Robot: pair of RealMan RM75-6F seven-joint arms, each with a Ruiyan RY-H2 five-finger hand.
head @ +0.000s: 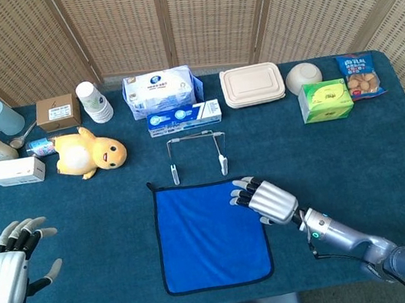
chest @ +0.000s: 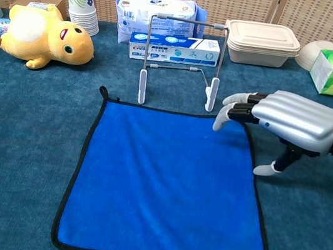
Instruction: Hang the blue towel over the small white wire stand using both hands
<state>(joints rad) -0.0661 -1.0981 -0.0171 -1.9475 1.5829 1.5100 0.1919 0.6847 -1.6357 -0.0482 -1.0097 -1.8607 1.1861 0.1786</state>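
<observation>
The blue towel (head: 211,233) lies flat on the table (head: 358,149), at 6 o'clock from the white wire stand (head: 197,155). The right robot hand (head: 267,200) hovers released over its 1 o'clock corner, holding nothing. The left robot hand (head: 11,260) is released too, far out at 9 o'clock.

Item count on the teal carpeted tabletop (head: 390,159):

- Blue square microfibre towel (head: 209,236): one.
- White wire stand (head: 197,155): one.
- Yellow plush duck (head: 91,154): one.
- Stack of paper cups (head: 93,101): one.
- Brown cardboard box (head: 57,112): one.
- Beige lidded food container (head: 252,85): one.
- White bowl (head: 303,76): one.
- Green tissue box (head: 325,100): one.
- Silver robot hands: two, left robot hand (head: 8,269) and right robot hand (head: 267,201).
</observation>
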